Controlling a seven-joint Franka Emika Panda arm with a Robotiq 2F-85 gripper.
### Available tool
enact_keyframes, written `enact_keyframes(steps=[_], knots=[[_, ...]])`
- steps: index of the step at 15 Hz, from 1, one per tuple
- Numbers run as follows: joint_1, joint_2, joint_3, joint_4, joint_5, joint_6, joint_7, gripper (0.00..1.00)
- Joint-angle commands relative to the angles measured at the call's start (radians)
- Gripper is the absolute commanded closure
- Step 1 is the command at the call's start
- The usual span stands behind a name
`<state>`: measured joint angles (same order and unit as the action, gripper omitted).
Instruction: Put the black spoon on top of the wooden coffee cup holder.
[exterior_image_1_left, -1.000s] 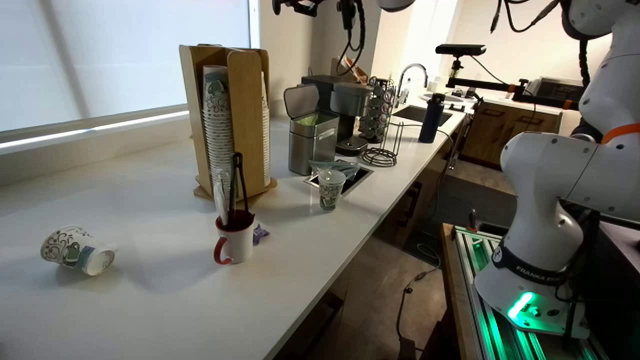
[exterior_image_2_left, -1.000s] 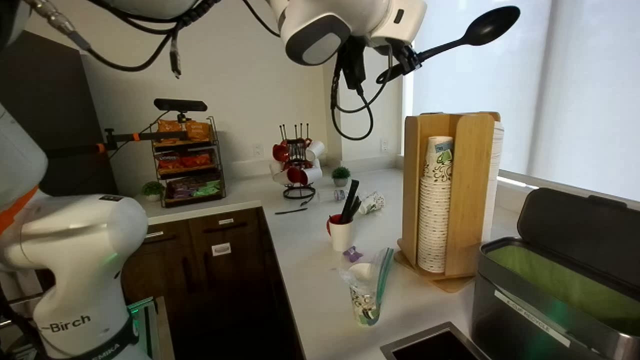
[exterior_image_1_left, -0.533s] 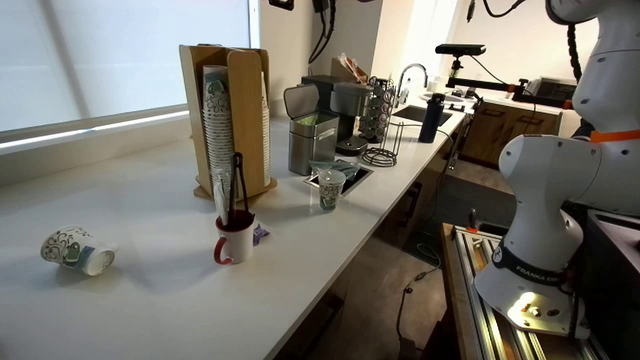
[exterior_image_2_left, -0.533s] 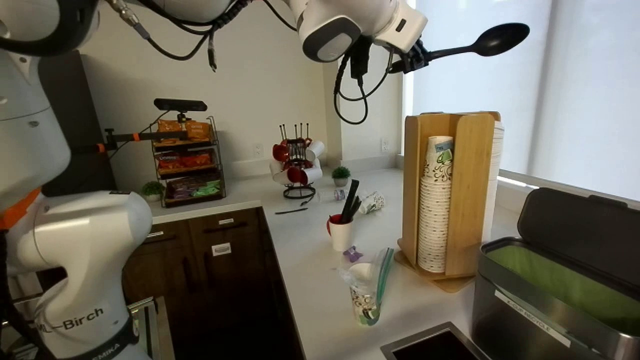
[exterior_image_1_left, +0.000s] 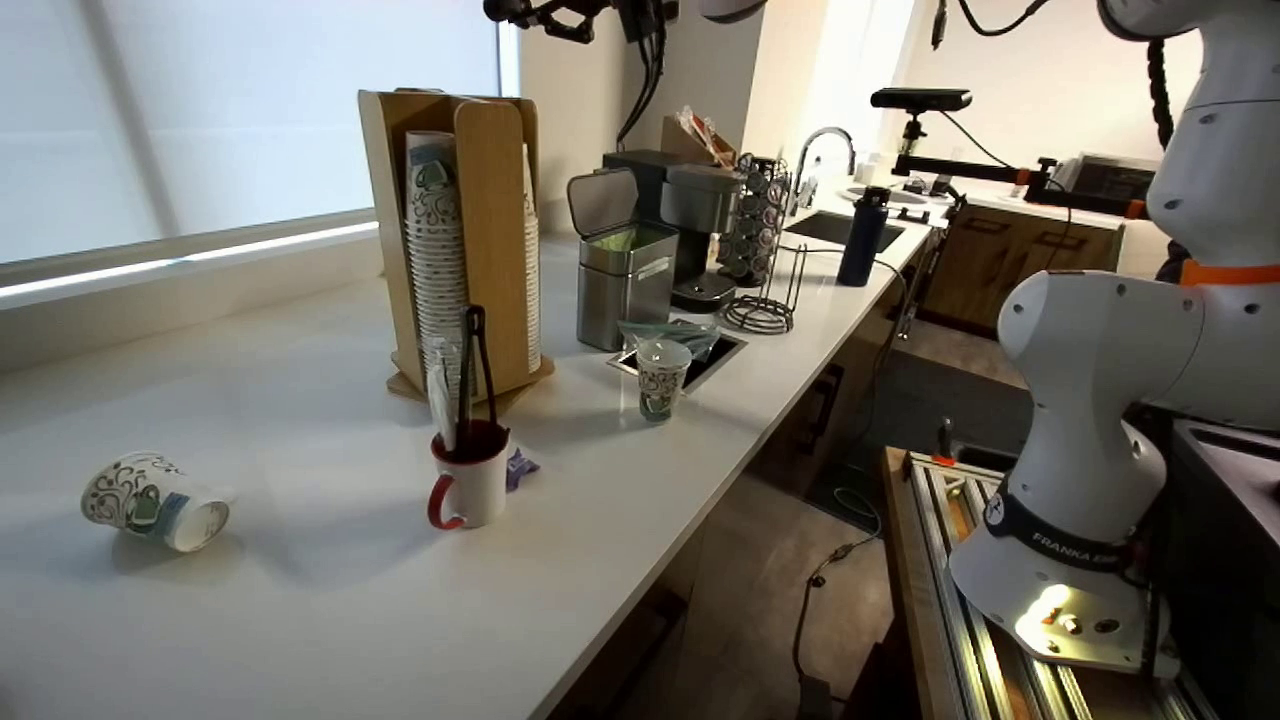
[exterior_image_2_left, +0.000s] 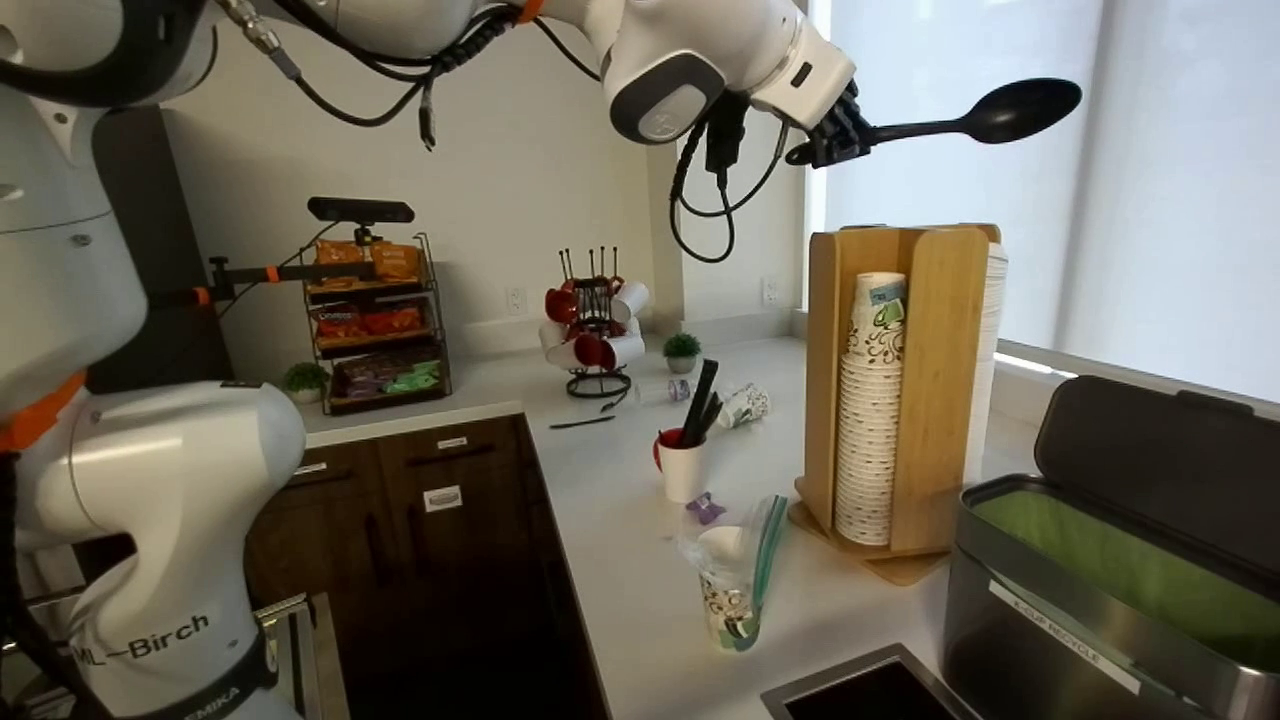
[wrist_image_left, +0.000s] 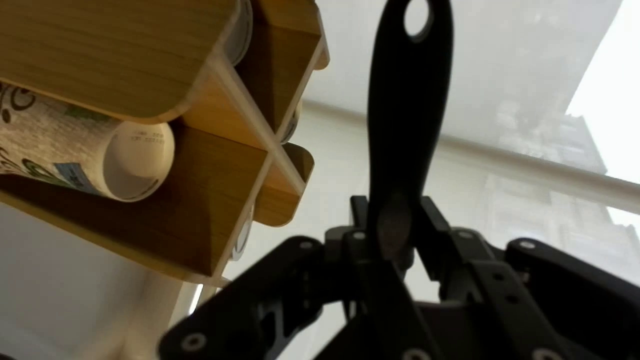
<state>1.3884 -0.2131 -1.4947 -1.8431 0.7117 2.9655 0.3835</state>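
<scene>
The black spoon (exterior_image_2_left: 1025, 110) is held in the air by my gripper (exterior_image_2_left: 845, 138), roughly level, bowl pointing away from the arm. In the wrist view my gripper (wrist_image_left: 395, 220) is shut on the handle of the spoon (wrist_image_left: 407, 100), whose holed end points up the picture. The wooden coffee cup holder (exterior_image_2_left: 940, 390) stands upright on the counter, with stacked paper cups in its slots. In an exterior view the holder (exterior_image_1_left: 490, 240) shows whole, with my gripper (exterior_image_1_left: 545, 18) at the top edge and the spoon out of view. In the wrist view the holder's top (wrist_image_left: 240, 110) lies left of the spoon.
A mug with utensils (exterior_image_1_left: 475, 480) stands before the holder. A bagged paper cup (exterior_image_2_left: 728, 600), a purple wrapper (exterior_image_2_left: 705, 508) and a lying cup (exterior_image_1_left: 155, 500) are on the counter. A metal bin (exterior_image_2_left: 1060, 610) with raised lid stands beside the holder. A window is behind.
In an exterior view the spoon has moved right and down, its bowl dropping towards level. The gripper has moved a little towards the holder's side. The arm's base light changed from green to yellowish white.
</scene>
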Motion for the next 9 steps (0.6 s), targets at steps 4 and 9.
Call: enact_keyframes(steps=[4,9], knots=[[0.053,0.118,-0.077,-0.079,0.012,0.023,0.109,0.94],[0.079,0.148,-0.121,-0.115,-0.001,0.018,0.158,0.94]])
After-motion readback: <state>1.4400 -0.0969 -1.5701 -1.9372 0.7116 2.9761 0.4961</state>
